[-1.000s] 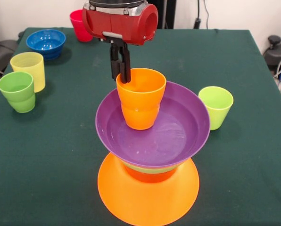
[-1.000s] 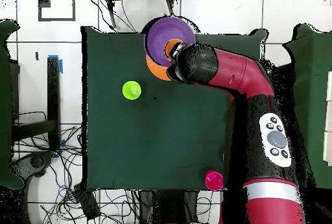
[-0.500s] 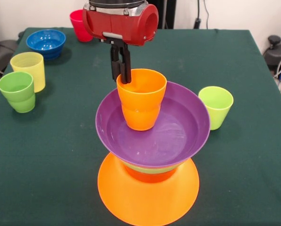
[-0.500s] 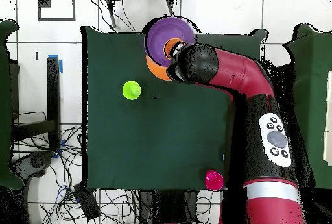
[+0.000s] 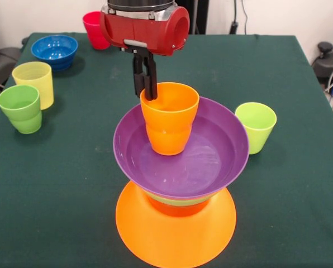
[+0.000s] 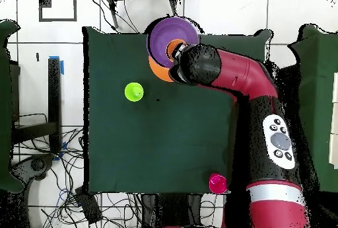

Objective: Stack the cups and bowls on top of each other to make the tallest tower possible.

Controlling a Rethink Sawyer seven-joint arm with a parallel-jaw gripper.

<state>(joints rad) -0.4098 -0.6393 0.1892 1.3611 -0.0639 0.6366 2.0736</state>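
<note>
Tower: stands at the near edge of the green table in the front view; every place below is given from this tower.
Base: the very large orange bowl, upside down, its wide rim on the cloth.
Middle: a red-orange band and a thin lime-green band show between the base and the purple bowl; what they belong to cannot be told.
Purple bowl: upright, mouth up, resting on those bands; in the overhead view it shows as a purple disc at the table's top edge.
Orange cup: upright inside the purple bowl, toward its back side, its foot held above the bowl's floor.
Gripper: comes down from the red wrist directly behind the tower; its dark fingers pinch the orange cup's back rim, one outside the wall and one reaching inside.
Arm: red and black, running from the picture's bottom right up to the tower in the overhead view.
Lime green cup: upright on the cloth just right of the tower in the front view.
Green cup and pale yellow cup: upright, touching or nearly so, well to the tower's left.
Blue bowl: upright, far back left of the tower.
Red cup: at the far edge behind the tower, partly hidden by the wrist.
</note>
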